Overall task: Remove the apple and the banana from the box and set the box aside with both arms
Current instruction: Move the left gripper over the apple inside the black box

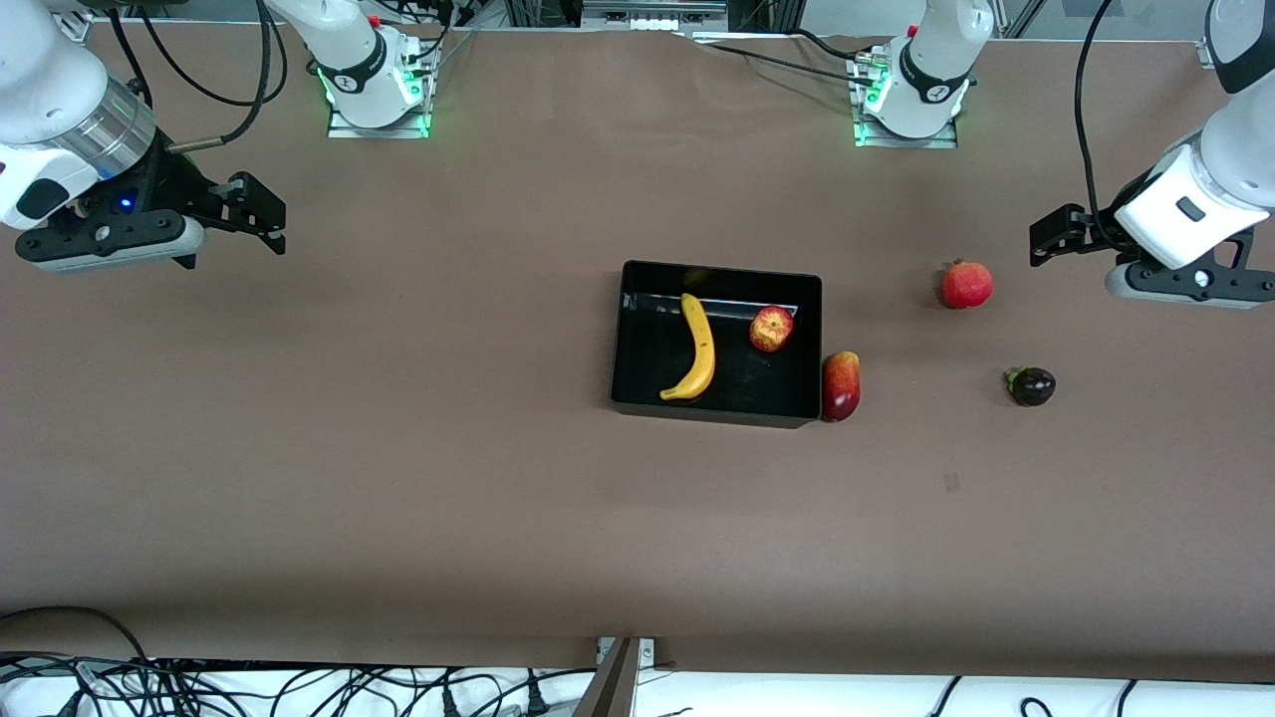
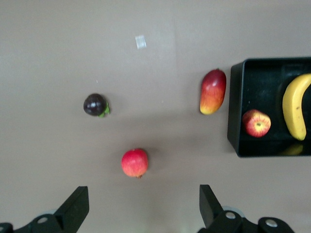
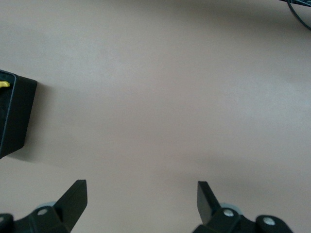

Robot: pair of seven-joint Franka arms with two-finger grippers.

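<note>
the box (image 1: 637, 390) sits near the middle of the table (image 1: 398, 478), with the banana (image 1: 697, 349) lying crosswise inside it and the apple (image 1: 772, 329) also inside, beside the banana toward the left arm's end and close to the wall farther from the front camera. nothing has been taken out yet.

the left gripper (image 2: 141, 206) hangs in the air over the table at the left arm's end, jaws spread wide and empty; the right gripper (image 3: 141, 204) hangs over bare table at the right arm's end, likewise wide apart and holding nothing. both are well apart from the box.

outside the box, a mango (image 1: 841, 385) lies touching or just beside its wall on the left arm's side, a pomegranate (image 1: 966, 285) rests farther toward that end, and a small dark fruit (image 1: 1032, 386) lies nearer to the front camera than the pomegranate.

the step in hand looks like the first reach for a fruit. the apple is the likely pick for the left arm — it should come down from above, straddling the apple's width without nudging the wall or the banana. the banana would best be pinched across its middle, jaws square to its length. the mango sits so close to the wall that it may hinder a later grasp of the box on that side.

no brand, label or readable writing can be made out.
</note>
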